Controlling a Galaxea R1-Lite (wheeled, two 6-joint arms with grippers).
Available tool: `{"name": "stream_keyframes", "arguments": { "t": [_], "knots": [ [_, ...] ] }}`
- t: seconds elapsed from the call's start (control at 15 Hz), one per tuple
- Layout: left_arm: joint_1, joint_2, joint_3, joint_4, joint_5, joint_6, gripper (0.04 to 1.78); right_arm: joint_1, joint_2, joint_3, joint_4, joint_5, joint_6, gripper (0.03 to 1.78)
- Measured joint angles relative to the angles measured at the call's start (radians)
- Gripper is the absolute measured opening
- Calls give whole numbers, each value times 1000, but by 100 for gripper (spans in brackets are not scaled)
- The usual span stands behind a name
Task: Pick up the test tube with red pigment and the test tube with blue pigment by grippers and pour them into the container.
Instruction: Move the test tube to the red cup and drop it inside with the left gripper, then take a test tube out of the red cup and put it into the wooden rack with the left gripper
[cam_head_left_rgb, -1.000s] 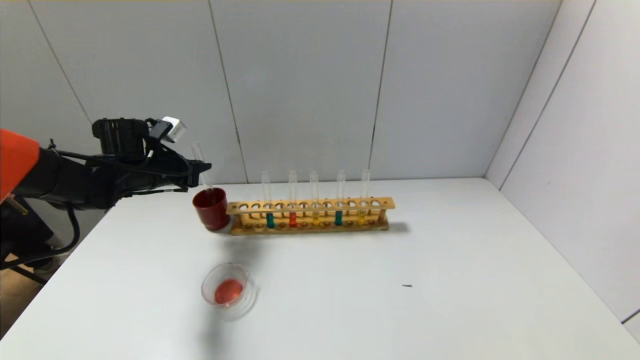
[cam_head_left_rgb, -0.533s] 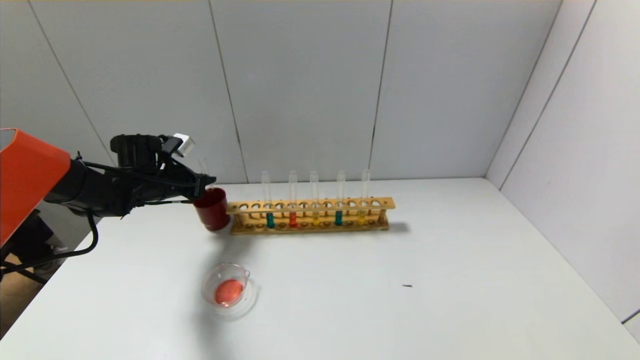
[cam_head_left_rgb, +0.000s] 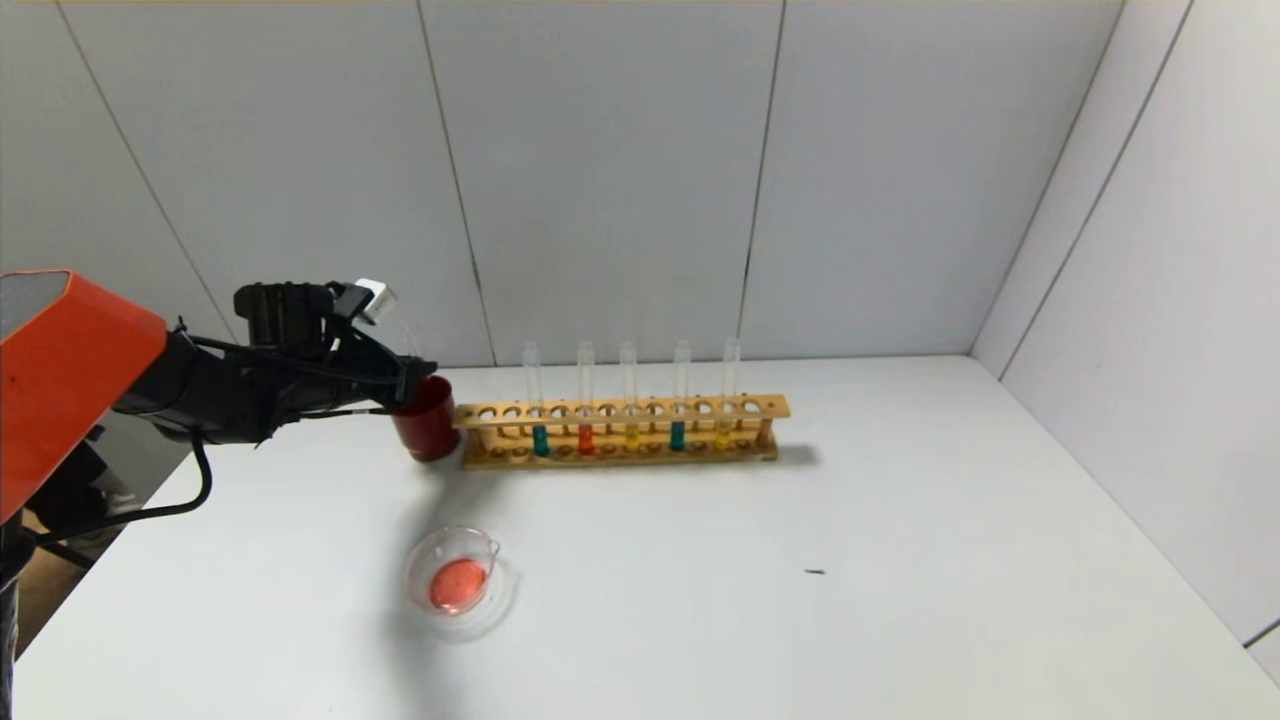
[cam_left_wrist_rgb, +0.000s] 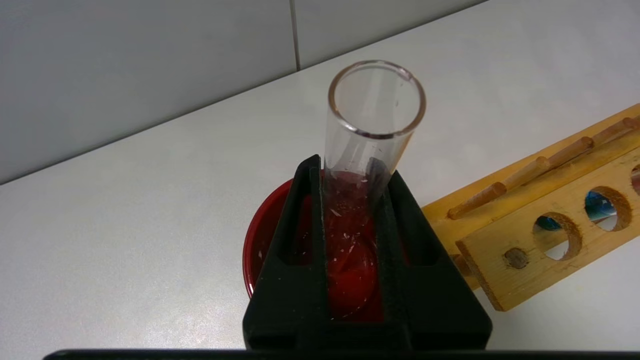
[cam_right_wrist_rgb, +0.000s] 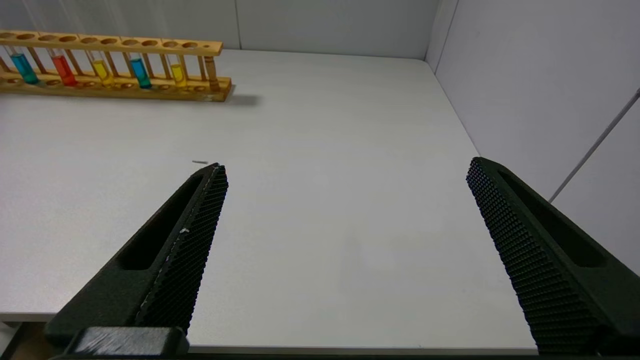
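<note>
**Clerk:** While the left gripper (cam_head_left_rgb: 415, 372) hangs at the rim of the dark red cup (cam_head_left_rgb: 427, 420), list item one: its fingers (cam_left_wrist_rgb: 300, 240) are pinched on an emptied clear test tube (cam_left_wrist_rgb: 367, 150), which stands nearly upright with its lower end inside the cup and its open mouth up.

**Checker:** Item two, the cup's position?

**Clerk:** On the white table (cam_head_left_rgb: 900, 520), touching the left end of the wooden rack (cam_head_left_rgb: 620, 432).

**Checker:** Rack contents?

**Clerk:** Five upright tubes. From the left: the test tube with blue pigment (cam_head_left_rgb: 540, 420), the test tube with red pigment (cam_head_left_rgb: 585, 418), one yellow tube (cam_head_left_rgb: 630, 415), a second teal-blue tube (cam_head_left_rgb: 678, 412), a second yellow tube (cam_head_left_rgb: 726, 410). The right wrist view shows the same order.

**Checker:** Item three, the container?

**Clerk:** The container (cam_head_left_rgb: 458, 582), a low clear beaker, sits nearer the robot than the cup, well apart from the rack, with a pool of orange-red liquid in its bottom.

**Checker:** Item four, the other arm?

**Clerk:** The right gripper (cam_right_wrist_rgb: 345, 240), out of the head view, hovers over bare table at the near right side, fingers spread wide, holding nothing. A small dark speck (cam_head_left_rgb: 815, 572) lies on the table ahead of it.
</note>
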Motion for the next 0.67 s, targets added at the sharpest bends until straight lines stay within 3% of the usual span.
{"name": "stream_keyframes", "arguments": {
  "t": [0.2,0.53,0.67],
  "knots": [
    [-1,5,-1,-1,0,1,54,0,0,0,0,0,0,175],
    [-4,4,0,-1,1,1,135,0,0,0,0,0,0,175],
    [-4,-7,1,-1,1,1,158,0,0,0,0,0,0,175]
  ]
}}
